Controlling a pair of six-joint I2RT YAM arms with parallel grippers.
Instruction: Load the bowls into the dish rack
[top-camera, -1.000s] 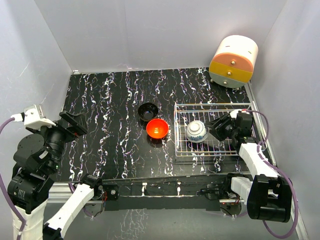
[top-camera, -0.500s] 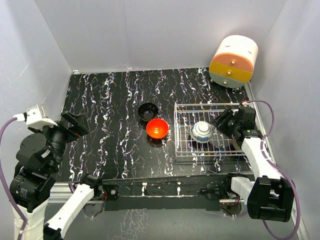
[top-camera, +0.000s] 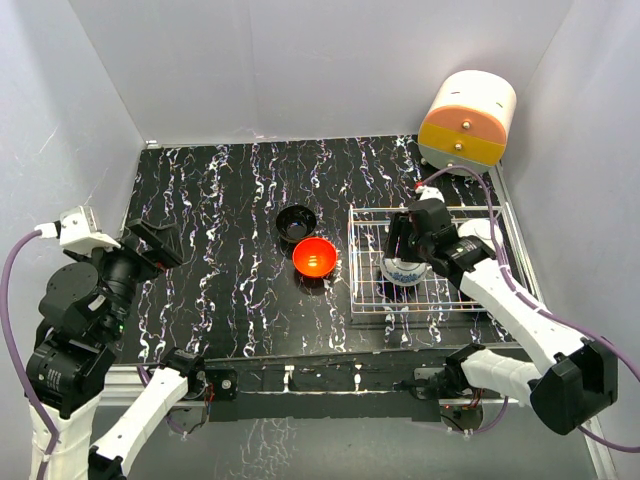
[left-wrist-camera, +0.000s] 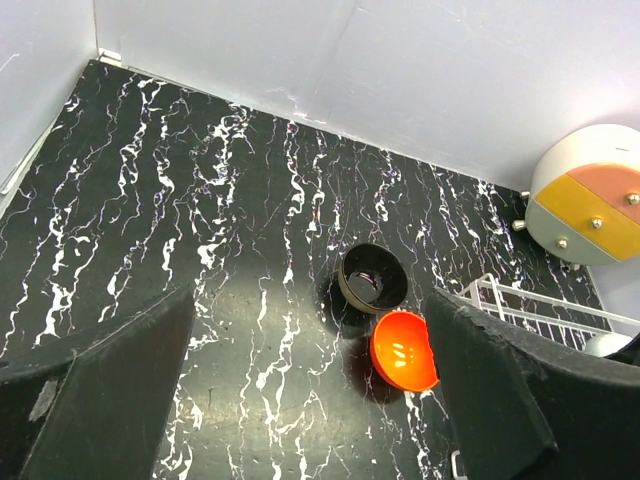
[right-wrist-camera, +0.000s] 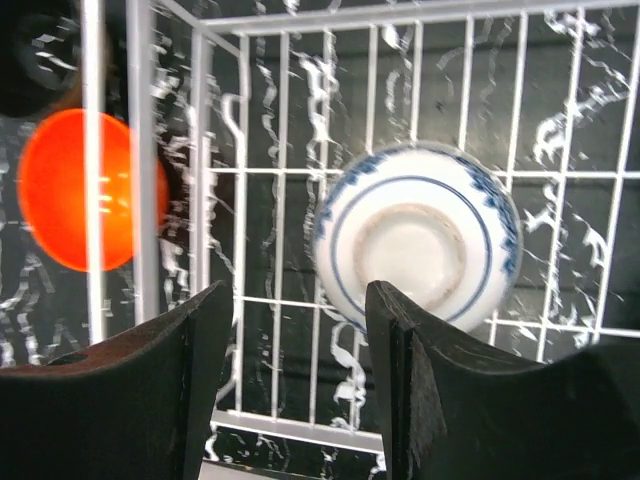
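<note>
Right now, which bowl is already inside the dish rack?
The blue-and-white patterned bowl, upside down inside the wire dish rack; the red-orange bowl and black bowl sit outside it.

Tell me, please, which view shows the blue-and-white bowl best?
The right wrist view: the blue-and-white bowl lies upside down in the dish rack, foot ring plain. Top external: the right arm half covers it. Left wrist: only a white sliver.
</note>
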